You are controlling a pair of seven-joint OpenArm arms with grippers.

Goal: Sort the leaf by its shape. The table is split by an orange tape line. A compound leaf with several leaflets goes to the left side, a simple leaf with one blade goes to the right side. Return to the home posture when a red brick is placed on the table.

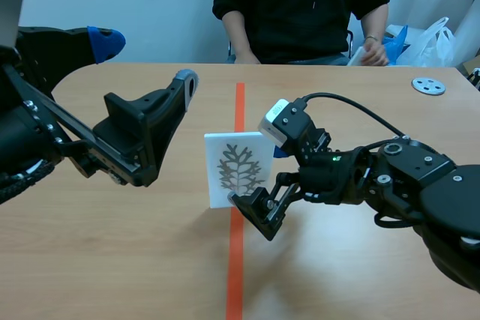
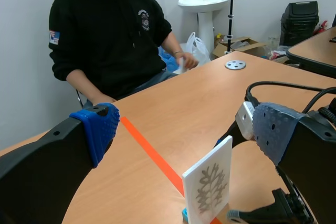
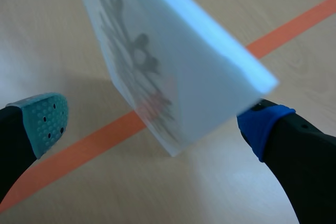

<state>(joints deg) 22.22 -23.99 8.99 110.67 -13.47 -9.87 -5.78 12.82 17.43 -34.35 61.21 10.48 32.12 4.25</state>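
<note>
Right gripper (image 3: 155, 124) spread, leaf card (image 3: 184, 61) upright between fingers, teal pad (image 3: 47, 120) clear of it; left gripper (image 2: 186, 129) spread

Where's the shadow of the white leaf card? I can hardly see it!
Scene view: only a faint, soft smudge of shadow on the table by the bottom of the card. Right wrist view: a clearer grey patch on the table on the card's printed side. Left wrist view: none I can make out.
</note>
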